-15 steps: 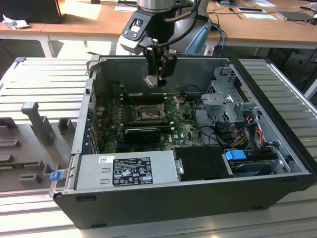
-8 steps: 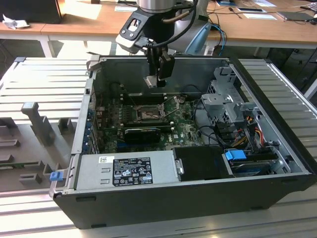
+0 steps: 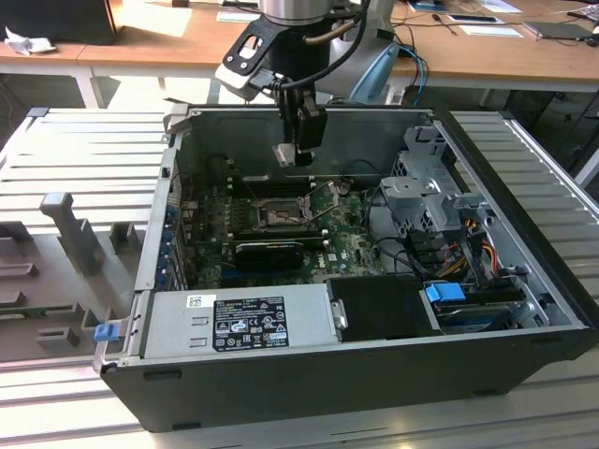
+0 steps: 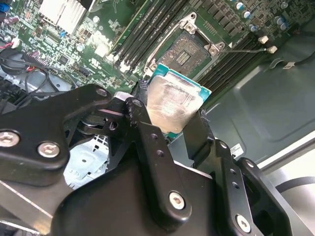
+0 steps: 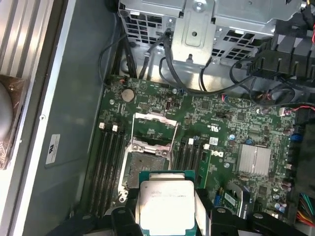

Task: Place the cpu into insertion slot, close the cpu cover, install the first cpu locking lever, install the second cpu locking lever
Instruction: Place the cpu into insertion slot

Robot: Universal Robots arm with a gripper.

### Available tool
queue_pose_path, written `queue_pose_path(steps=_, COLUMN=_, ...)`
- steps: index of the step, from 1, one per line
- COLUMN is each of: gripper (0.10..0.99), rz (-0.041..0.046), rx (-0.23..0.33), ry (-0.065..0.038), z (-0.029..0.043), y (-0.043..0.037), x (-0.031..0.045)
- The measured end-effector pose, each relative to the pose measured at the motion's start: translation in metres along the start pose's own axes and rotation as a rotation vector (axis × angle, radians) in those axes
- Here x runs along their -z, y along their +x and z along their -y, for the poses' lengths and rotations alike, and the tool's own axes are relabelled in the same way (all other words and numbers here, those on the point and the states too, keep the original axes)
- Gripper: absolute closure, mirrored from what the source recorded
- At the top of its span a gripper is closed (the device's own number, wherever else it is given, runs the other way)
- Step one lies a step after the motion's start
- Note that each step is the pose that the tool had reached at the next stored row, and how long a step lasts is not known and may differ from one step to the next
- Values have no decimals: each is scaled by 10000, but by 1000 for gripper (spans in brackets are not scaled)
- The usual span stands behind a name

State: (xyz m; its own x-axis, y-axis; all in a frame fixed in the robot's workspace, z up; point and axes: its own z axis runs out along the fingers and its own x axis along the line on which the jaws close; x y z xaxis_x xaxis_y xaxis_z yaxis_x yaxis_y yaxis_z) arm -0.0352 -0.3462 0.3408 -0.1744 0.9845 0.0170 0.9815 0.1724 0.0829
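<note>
Exterior view: bright, even daylight, with a hard sun patch blown out on the wooden desk (image 3: 159, 19) at the back. The ribbed metal platform (image 3: 533, 159) is pale and washed. The computer case (image 3: 328, 393) is darker inside, its walls shading the motherboard (image 3: 346, 245); the look is slightly soft and low-contrast. Second wrist view: smeary glare on the cpu (image 4: 172, 112) lid; the black pincer (image 4: 171, 103) links are dim, with small highlights on the screws (image 4: 176, 200). First wrist view: board evenly lit, heatsink (image 5: 255, 160) bright, cpu (image 5: 167, 206) top near white.
</note>
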Motion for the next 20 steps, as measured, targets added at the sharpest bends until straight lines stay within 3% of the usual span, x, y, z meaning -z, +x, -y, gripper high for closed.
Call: queue_pose_path(steps=20, gripper=553, rz=114, rx=-1362, ry=-23, z=4, y=-1, x=-53)
